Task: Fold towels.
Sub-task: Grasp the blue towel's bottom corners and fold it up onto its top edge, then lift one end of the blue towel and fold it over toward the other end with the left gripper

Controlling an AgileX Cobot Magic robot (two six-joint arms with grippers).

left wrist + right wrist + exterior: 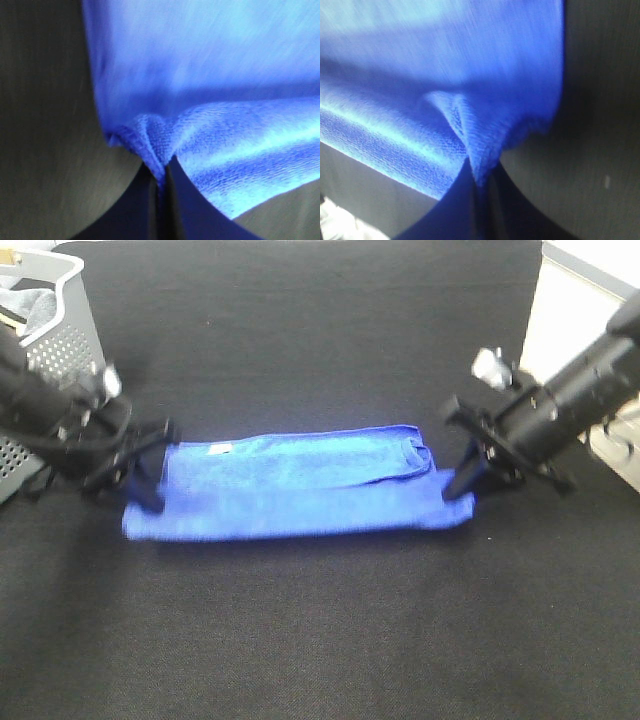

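– Royal-blue microfibre towel (300, 485), folded into a long strip, about the middle of the black desk (320, 650). Which way does it run?

– Its long axis goes left to right, parallel to the desk's near edge. A small white tag (218, 449) sits on the upper layer near the left end, and the right end is rumpled.

– And the arms?

– One at each end. The left gripper (150, 478) meets the towel's left end and the right gripper (462, 480) its right end, so the strip lies between them. From the high camera the dark fingers blend together and I cannot read the grip.

– The wrist cameras settle it. In the left one the jaws of the left gripper (162, 172) are pressed together on a bunched corner of fuzzy cloth. The right gripper (480, 180) pinches the same way, with a puckered fold rising from its tips.

– What do only the high pictures give?

– The grey perforated basket (60, 335) at the desk's far left corner, behind the left arm. The pinched corners are off the desk.
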